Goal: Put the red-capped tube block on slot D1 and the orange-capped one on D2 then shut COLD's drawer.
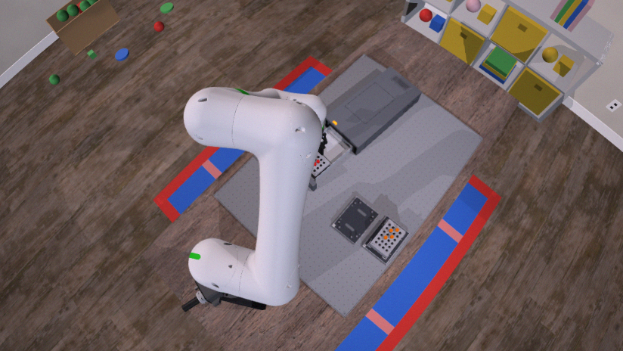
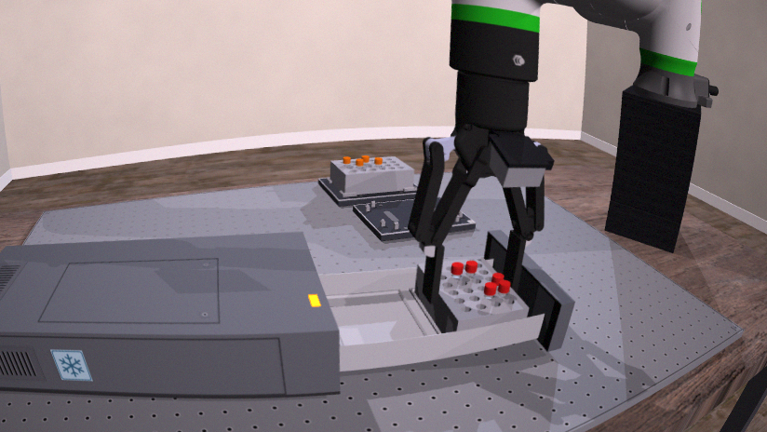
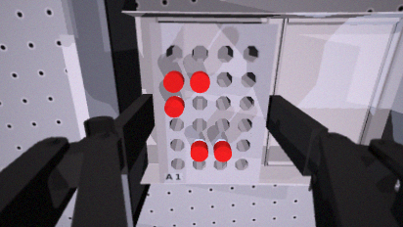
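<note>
Red-cap block (image 1: 323, 166) (image 2: 477, 305) (image 3: 210, 113): five caps project above its top
Finger gaps: narrow room between both fingers and block sides
Drawer front (image 2: 558, 305) (image 3: 93, 73): upright wall just beyond one finger
Drawer's other compartment (image 1: 333, 144) (image 2: 375, 317) (image 3: 325, 93): vacant, open overhead
Near slot (image 1: 354, 220): unoccupied, low locators protrude

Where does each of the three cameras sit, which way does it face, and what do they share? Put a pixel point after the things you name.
Top: high above, facing down on cooler COLD (image 1: 370, 102) (image 2: 160, 300) and deck; the white arm (image 1: 280, 187) crosses it.
Exterior: beside COLD, looking across its open drawer (image 2: 439, 348) (image 3: 293, 178); black jaws and part of the arm show.
Wrist: on the arm's end, facing down between the jaws at the red-capped block (image 1: 321, 167) (image 2: 466, 317) (image 3: 210, 114).
All three share that block.
</note>
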Controlling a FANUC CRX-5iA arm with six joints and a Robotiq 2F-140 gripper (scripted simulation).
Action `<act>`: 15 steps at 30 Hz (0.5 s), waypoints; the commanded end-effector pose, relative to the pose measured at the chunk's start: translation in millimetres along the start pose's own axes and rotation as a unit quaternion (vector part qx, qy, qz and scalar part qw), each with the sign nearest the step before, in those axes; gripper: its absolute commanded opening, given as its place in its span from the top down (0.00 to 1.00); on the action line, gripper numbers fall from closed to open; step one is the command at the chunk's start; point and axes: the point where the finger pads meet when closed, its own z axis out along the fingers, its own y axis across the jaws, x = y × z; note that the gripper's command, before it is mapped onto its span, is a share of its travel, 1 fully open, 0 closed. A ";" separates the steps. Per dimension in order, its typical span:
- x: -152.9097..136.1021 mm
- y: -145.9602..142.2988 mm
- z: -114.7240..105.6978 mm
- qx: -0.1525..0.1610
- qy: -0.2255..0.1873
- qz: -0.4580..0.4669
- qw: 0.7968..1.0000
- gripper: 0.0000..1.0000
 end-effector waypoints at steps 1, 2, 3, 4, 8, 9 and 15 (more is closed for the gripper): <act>0.2 0.6 2.7 -0.001 0.000 0.000 1.000 0.34; 0.2 0.6 3.3 -0.001 0.000 0.000 1.000 0.34; 0.2 0.6 3.4 -0.001 0.000 0.000 1.000 0.34; 0.2 0.6 3.4 -0.001 0.000 0.000 1.000 0.34; 0.2 0.6 3.3 -0.001 0.000 0.000 1.000 0.34; 0.2 0.6 3.3 -0.001 0.000 0.000 1.000 0.34; 0.2 0.6 3.3 -0.001 0.000 0.000 1.000 0.37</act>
